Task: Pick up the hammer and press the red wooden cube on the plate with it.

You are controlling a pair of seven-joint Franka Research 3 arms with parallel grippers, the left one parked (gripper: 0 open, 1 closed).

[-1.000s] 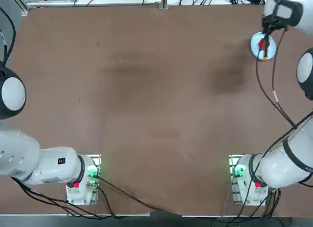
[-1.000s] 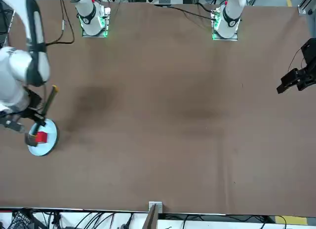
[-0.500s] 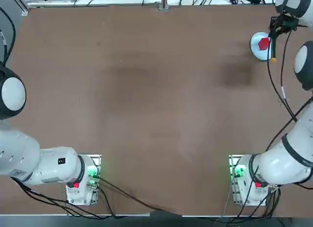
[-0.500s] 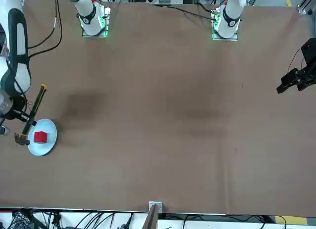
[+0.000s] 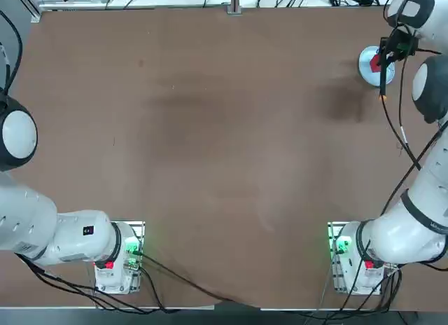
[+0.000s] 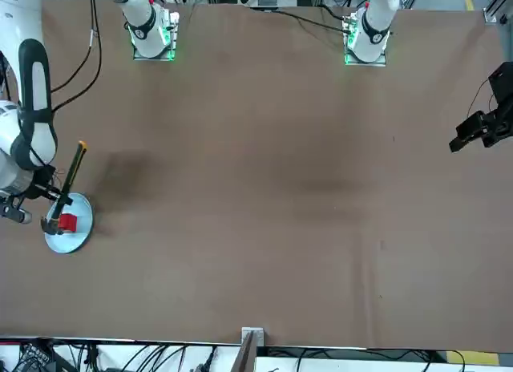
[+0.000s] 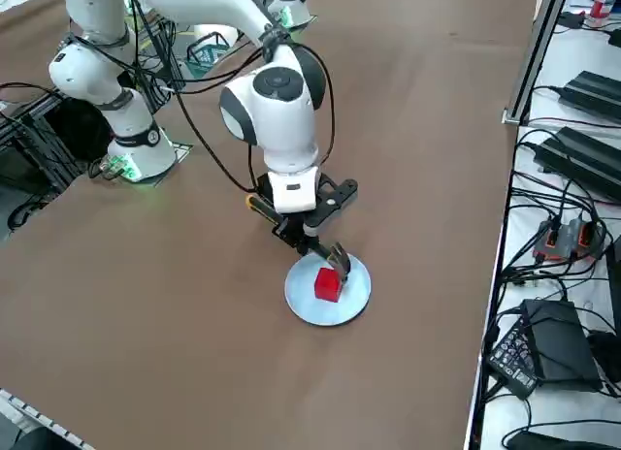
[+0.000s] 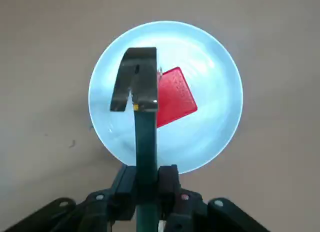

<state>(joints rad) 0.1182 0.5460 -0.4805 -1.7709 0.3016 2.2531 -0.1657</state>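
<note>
Right gripper is clamped on the hammer handle, head hanging over the plate. Red wooden cube sits on the plate just beside the head, out past the fingers.

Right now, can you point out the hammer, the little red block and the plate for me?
hammer (image 8: 136, 77): right wrist view, on its dark metal head.
red block (image 8: 177, 97): right wrist view, on its top face.
plate (image 8: 215, 82): right wrist view, on a bare patch near the rim.
</note>
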